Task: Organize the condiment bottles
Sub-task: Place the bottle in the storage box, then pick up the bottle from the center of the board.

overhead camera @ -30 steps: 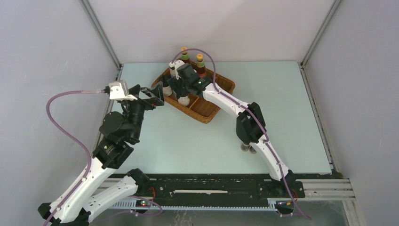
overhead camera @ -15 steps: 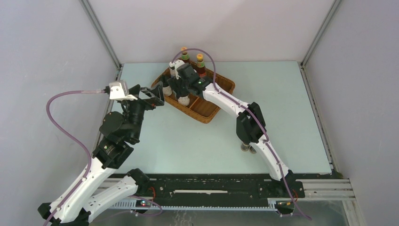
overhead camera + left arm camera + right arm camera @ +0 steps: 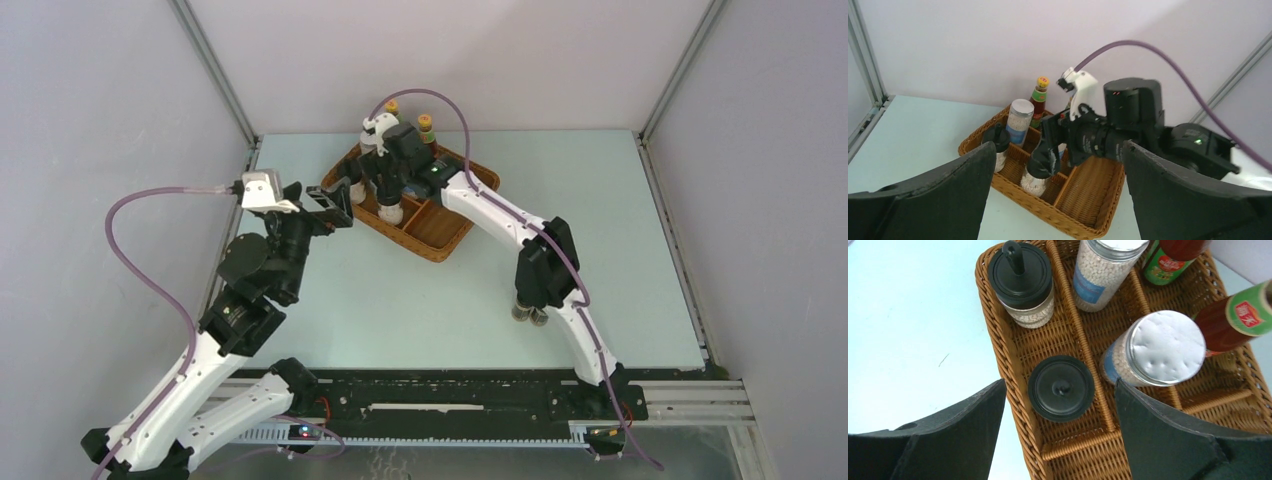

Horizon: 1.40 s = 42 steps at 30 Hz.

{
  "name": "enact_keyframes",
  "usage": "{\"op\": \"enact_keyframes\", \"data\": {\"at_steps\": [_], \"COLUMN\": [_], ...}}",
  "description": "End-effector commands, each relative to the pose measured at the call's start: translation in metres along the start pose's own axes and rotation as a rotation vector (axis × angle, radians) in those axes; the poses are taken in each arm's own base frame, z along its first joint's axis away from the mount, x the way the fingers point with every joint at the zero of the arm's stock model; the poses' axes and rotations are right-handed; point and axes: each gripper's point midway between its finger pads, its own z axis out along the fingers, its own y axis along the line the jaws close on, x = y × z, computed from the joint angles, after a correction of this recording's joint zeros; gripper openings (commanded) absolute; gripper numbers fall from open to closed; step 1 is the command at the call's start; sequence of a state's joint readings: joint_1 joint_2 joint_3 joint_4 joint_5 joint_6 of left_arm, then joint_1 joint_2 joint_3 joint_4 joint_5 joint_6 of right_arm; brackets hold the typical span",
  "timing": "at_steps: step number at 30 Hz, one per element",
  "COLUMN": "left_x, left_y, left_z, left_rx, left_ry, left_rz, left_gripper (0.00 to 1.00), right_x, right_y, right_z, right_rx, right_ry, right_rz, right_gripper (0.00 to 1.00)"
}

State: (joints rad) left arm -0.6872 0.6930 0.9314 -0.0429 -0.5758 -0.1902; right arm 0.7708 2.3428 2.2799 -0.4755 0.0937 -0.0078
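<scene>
Above the tray point(image 3: 1009, 365), the right gripper point(image 3: 1059, 386) hangs empty, jaws apart, over a black-capped shaker point(image 3: 1061, 390) standing inside; the left gripper point(image 3: 1058, 150) gapes beside it. Placing looks done; next, lift clear and fetch the two vials point(image 3: 528, 314) on the table point(image 3: 620, 220).
</scene>
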Motion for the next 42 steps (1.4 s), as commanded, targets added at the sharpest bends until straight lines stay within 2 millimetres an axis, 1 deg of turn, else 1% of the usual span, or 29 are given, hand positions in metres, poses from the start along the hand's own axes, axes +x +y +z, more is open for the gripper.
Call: {"op": "enact_keyframes", "data": {"at_steps": [1, 4, 6, 7, 8, 11, 12, 13, 14, 17, 20, 23, 27, 28, 29, 30, 31, 33, 36, 42], "left_x": [-0.031, -0.031, -0.024, -0.021, -0.016, 0.002, 0.009, 0.016, 0.022, 0.046, 0.068, 0.088, 0.117, 0.124, 0.132, 0.14, 0.147, 0.164, 0.183, 0.224], "left_y": [-0.01, -0.025, -0.039, -0.046, -0.055, -0.084, -0.093, -0.104, -0.112, -0.144, -0.168, -0.188, -0.208, -0.211, -0.216, -0.219, -0.221, -0.225, -0.23, -0.237], "left_z": [-0.006, -0.007, -0.006, -0.006, -0.007, -0.011, -0.012, -0.015, -0.016, -0.027, -0.033, -0.042, -0.055, -0.057, -0.062, -0.065, -0.066, -0.07, -0.074, -0.079], "left_rx": [0.05, 0.118, 0.176, 0.209, 0.246, 0.367, 0.399, 0.448, 0.474, 0.611, 0.695, 0.774, 0.864, 0.877, 0.904, 0.923, 0.938, 0.964, 1.013, 1.111], "left_ry": [-0.032, -0.004, 0.038, 0.059, 0.084, 0.16, 0.186, 0.212, 0.233, 0.299, 0.361, 0.412, 0.475, 0.488, 0.505, 0.522, 0.534, 0.572, 0.599, 0.65], "left_rz": [0.0, 0.018, 0.042, 0.056, 0.073, 0.113, 0.125, 0.135, 0.148, 0.181, 0.215, 0.232, 0.26, 0.269, 0.275, 0.286, 0.296, 0.313, 0.366, 0.478], "left_gripper": [1.0, 1.0, 1.0, 1.0, 1.0, 1.0, 1.0, 1.0, 1.0, 1.0, 1.0, 1.0, 1.0, 1.0, 1.0, 1.0, 1.0, 1.0, 1.0, 1.0], "right_x": [-0.057, -0.058, -0.055, -0.047, -0.049, -0.038, -0.031, -0.027, -0.023, -0.004, 0.016, 0.034, 0.057, 0.059, 0.066, 0.069, 0.077, 0.085, 0.097, 0.115], "right_y": [-0.015, -0.024, -0.034, -0.04, -0.047, -0.071, -0.08, -0.088, -0.095, -0.119, -0.141, -0.155, -0.168, -0.171, -0.174, -0.176, -0.178, -0.182, -0.188, -0.202], "right_z": [-0.047, -0.063, -0.077, -0.082, -0.095, -0.123, -0.131, -0.142, -0.153, -0.185, -0.216, -0.244, -0.276, -0.286, -0.29, -0.299, -0.304, -0.316, -0.332, -0.351], "right_rx": [0.035, 0.067, 0.099, 0.121, 0.143, 0.212, 0.237, 0.259, 0.276, 0.341, 0.4, 0.448, 0.499, 0.507, 0.518, 0.527, 0.536, 0.553, 0.579, 0.628], "right_ry": [-0.143, -0.156, -0.164, -0.156, -0.168, -0.175, -0.171, -0.177, -0.184, -0.191, -0.198, -0.203, -0.222, -0.241, -0.238, -0.253, -0.254, -0.269, -0.289, -0.312], "right_rz": [0.0, 0.019, 0.035, 0.058, 0.085, 0.149, 0.172, 0.196, 0.217, 0.282, 0.354, 0.406, 0.467, 0.482, 0.494, 0.507, 0.52, 0.538, 0.561, 0.597], "right_gripper": [0.88, 0.88, 0.88, 0.88, 0.88, 0.89, 0.89, 0.89, 0.89, 0.9, 0.9, 0.9, 0.9, 0.9, 0.9, 0.9, 0.9, 0.9, 0.9, 0.9]}}
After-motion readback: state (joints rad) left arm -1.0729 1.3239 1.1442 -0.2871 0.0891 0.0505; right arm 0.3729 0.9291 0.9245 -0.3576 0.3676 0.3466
